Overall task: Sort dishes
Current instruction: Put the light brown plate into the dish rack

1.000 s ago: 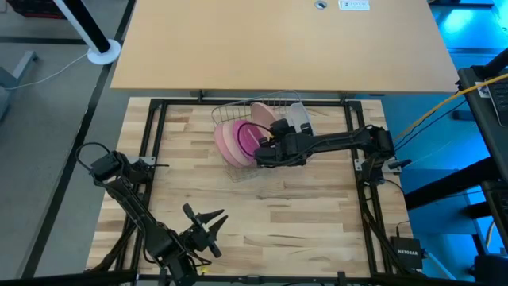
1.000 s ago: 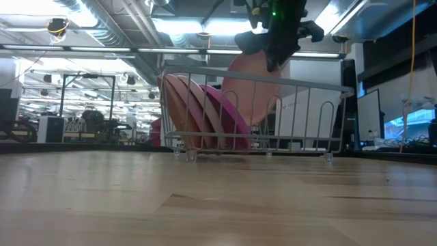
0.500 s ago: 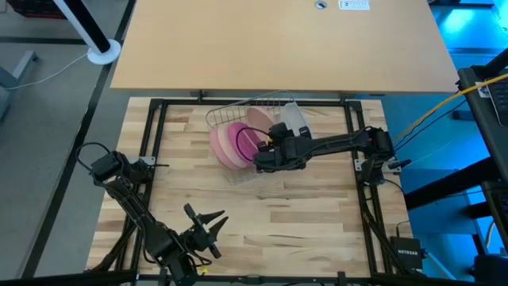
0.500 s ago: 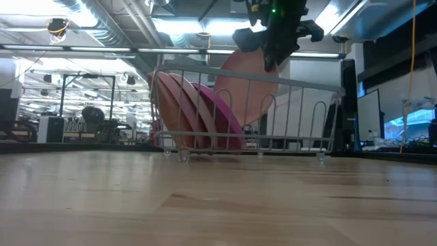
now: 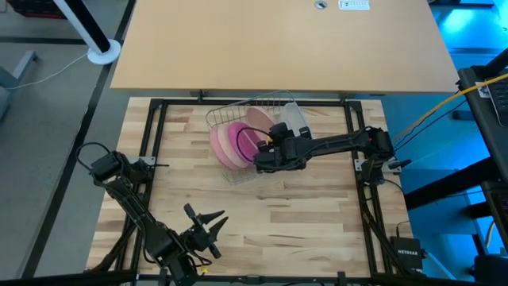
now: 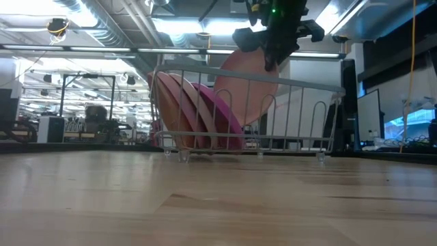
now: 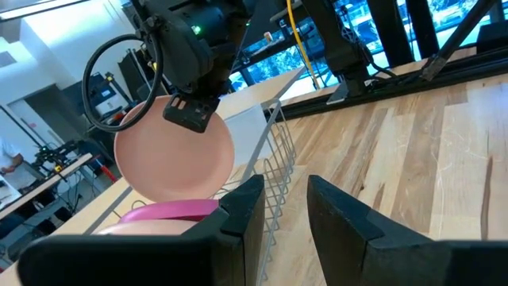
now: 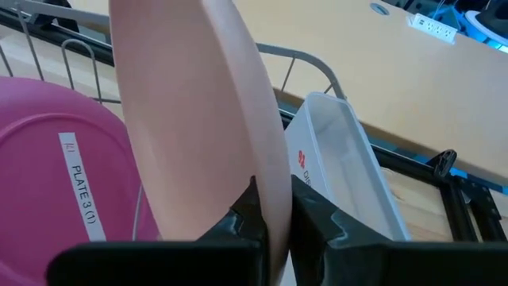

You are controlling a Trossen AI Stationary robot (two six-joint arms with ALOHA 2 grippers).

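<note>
Holding: my right gripper [image 8: 270, 208] was clamped on the rim of the peach plate [image 6: 244, 86], keeping it on edge above the wire rack [image 6: 300, 116].
Right gripper position: I was reaching in over the rack from the right side of the table [image 5: 302, 199], near its far edge.
Peach plate: it stood nearly upright, its lower part dipping inside the rack's walls; I could not tell whether its bottom edge touched the wires.
Tan plate: the tan plate [image 6: 167, 109] stood on edge in the rack at its left end in the low view.
Pink plate: the pink plate [image 8: 55, 175] stood in the rack with a paler plate between it and the tan one, and next to the plate I gripped, with a label strip on its face.
Bin: a whitish bin stood beside the peach plate at the rack's far end.
Left gripper: my left gripper [image 5: 205, 221] hung over the near left part of the table, well away from the rack, fingers apart and holding nothing.
Done so far: by my reckoning at least three plates were already racked.
Left to do: as I judged it, the peach plate needed lowering into a slot beside the pink one, then releasing.
Risk: I judged that letting go too high could let the plate tip against the bin or the pink plate.
</note>
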